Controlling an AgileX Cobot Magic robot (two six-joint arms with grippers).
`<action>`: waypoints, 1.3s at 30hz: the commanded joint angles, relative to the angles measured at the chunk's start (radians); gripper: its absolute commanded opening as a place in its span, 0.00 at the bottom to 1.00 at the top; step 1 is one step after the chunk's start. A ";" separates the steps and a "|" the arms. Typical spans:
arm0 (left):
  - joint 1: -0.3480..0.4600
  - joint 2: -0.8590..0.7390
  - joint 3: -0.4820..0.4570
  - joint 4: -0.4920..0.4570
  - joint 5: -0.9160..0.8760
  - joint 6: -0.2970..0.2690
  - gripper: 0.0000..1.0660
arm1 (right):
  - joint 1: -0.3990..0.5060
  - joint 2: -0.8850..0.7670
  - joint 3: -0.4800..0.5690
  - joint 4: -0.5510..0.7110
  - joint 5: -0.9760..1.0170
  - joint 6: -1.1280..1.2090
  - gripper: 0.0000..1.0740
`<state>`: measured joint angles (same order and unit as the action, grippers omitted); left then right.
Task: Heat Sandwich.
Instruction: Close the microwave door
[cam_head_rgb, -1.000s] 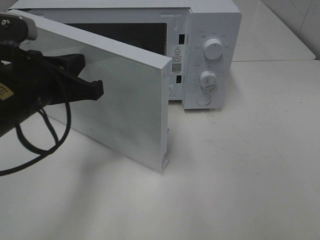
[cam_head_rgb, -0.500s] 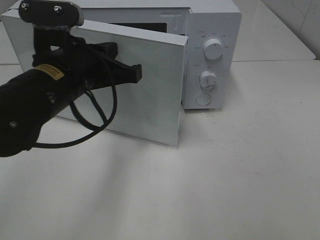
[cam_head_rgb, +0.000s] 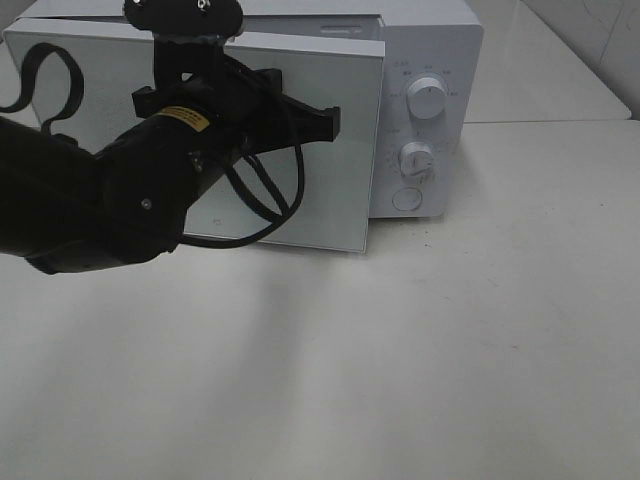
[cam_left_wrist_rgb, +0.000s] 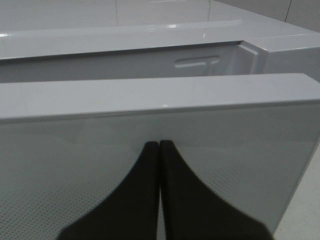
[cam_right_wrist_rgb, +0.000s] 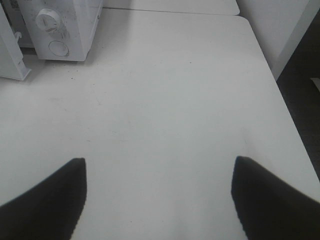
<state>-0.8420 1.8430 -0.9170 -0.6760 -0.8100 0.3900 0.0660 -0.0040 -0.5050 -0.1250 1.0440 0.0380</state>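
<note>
A white microwave (cam_head_rgb: 425, 60) stands at the far side of a white table (cam_head_rgb: 450, 350); its door (cam_head_rgb: 340, 190), hinged on the left, is swung almost to and stands only a little ajar, its right edge just proud of the control panel. On that panel sit an upper knob (cam_head_rgb: 428, 98), a lower knob (cam_head_rgb: 416, 158) and a round button (cam_head_rgb: 407, 198) beneath them.

The left arm (cam_head_rgb: 100, 200), black and bulky, reaches in from the left across the front of the door, a loop of black cable (cam_head_rgb: 270, 200) hanging from it; the left gripper (cam_head_rgb: 325, 122) points to the back, at the upper part of the door's outer face. In the left wrist view the left gripper (cam_left_wrist_rgb: 159, 146) has its two black fingers (cam_left_wrist_rgb: 175, 200) pressed together with nothing between them; their tips lie against the speckled door glass just below the door's top edge, and a narrow gap shows between that edge and the oven body.

The right gripper (cam_right_wrist_rgb: 158, 160) hangs above bare table well to the right and near side of the microwave; its fingers (cam_right_wrist_rgb: 45, 200) are spread wide and hold nothing.

The sandwich shows in no view; the door covers the oven cavity, so its place cannot be told.
</note>
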 joint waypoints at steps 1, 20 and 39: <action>-0.006 0.022 -0.048 -0.051 -0.008 0.052 0.00 | -0.005 -0.027 0.001 0.001 -0.009 0.007 0.71; 0.019 0.141 -0.229 -0.123 -0.002 0.127 0.00 | -0.005 -0.027 0.001 0.001 -0.009 0.007 0.71; 0.030 0.147 -0.274 -0.095 0.032 0.127 0.00 | -0.005 -0.027 0.001 0.001 -0.009 0.007 0.71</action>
<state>-0.8150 2.0010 -1.1740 -0.7470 -0.7360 0.5170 0.0660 -0.0040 -0.5050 -0.1250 1.0440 0.0380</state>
